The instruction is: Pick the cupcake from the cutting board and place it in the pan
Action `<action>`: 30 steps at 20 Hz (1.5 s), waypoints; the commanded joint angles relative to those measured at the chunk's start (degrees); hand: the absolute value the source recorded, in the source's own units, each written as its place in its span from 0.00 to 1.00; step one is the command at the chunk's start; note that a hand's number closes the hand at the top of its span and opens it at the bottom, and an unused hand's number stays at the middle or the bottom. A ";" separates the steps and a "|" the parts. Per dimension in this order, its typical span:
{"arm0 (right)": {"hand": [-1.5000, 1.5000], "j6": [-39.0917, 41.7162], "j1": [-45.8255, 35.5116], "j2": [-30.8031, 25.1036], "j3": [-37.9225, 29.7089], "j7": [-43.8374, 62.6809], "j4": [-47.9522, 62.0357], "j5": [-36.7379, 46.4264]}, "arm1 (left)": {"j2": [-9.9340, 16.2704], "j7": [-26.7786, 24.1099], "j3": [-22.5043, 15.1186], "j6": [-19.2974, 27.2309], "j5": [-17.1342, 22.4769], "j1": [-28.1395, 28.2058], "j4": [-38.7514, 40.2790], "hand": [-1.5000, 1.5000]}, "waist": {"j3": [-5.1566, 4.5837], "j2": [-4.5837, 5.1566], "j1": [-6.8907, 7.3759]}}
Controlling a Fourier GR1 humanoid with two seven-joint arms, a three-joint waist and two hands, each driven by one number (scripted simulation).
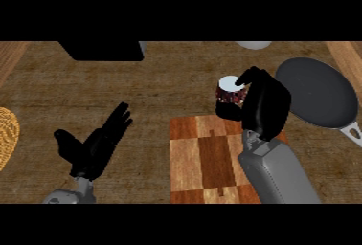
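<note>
my right hand grasps the white-topped, red-wrapped cupcake, already off the checkered wooden cutting board; the dark round pan beyond my fingers waits. left hand rests released.

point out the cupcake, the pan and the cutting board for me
cupcake [230, 88], head view, on its white top beside the right hand's fingers.
pan [318, 93], head view, on its dark inner floor.
cutting board [201, 158], head view, on a bare wooden square.

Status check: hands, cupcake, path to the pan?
Right hand shut on cupcake, above board's far edge. Left hand open, resting. Pan unobstructed.
</note>
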 commanded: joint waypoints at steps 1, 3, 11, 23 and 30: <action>1.00 -12.02 2.23 0.30 -4.21 -1.71 2.66 -4.94 | -0.55 -0.31 0.58 0.62 -0.91 -1.77 2.05 0.50 | -0.01 0.10 -0.26; 1.00 -15.68 0.14 -2.44 -10.82 -9.21 6.66 -9.19 | 0.16 -3.13 0.79 -1.37 -0.81 0.26 3.35 0.50 | -0.01 0.28 0.06; 1.00 -20.73 -2.54 -9.87 -17.25 -19.57 25.19 -9.46 | 0.40 4.13 0.84 -1.07 0.60 1.24 -5.01 0.50 | -0.02 0.04 0.43; 1.00 -42.02 -11.99 -21.04 -32.32 -36.23 52.50 -19.60 | -0.72 0.92 1.44 -2.79 0.32 1.24 -1.90 0.50 | 0.09 0.60 1.56; 1.00 -43.30 -14.79 -27.12 -38.89 -51.01 63.67 -28.93 | -0.97 1.19 1.91 -2.48 -0.46 -0.98 -0.75 0.50 | 0.22 1.12 2.30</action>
